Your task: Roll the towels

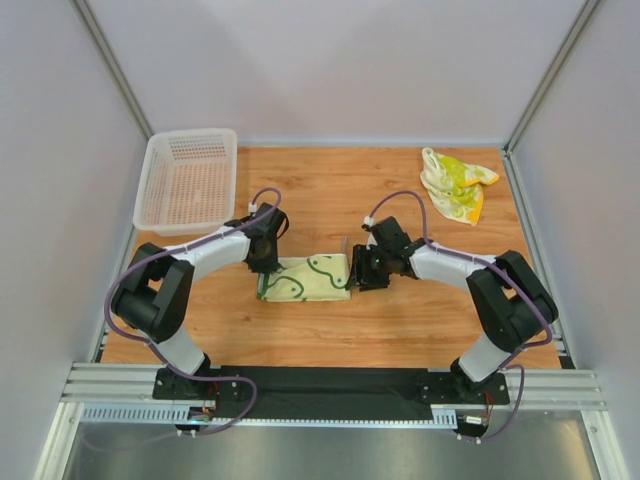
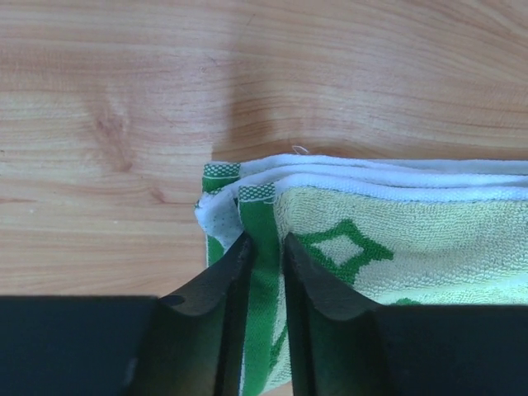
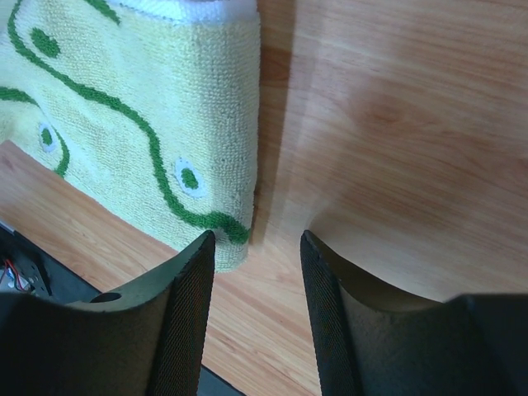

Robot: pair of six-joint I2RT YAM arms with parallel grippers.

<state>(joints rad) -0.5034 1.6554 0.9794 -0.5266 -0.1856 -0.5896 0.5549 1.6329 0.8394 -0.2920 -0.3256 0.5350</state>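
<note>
The cream towel with dark green lines (image 1: 308,278) lies folded in the table's middle. My left gripper (image 1: 264,268) sits at its left end, shut on a green-striped edge of the towel (image 2: 266,272); the stacked layers show in the left wrist view. My right gripper (image 1: 360,274) is open at the towel's right end; the towel's corner reaches between its fingers (image 3: 186,305), close to the left finger. The second towel, cream with yellow-green blotches and an orange edge (image 1: 456,184), lies crumpled at the far right corner.
A white plastic mesh basket (image 1: 187,180) stands at the far left of the wooden table (image 1: 330,190). Grey walls enclose the table on three sides. A black rail and metal rails run along the near edge (image 1: 330,385).
</note>
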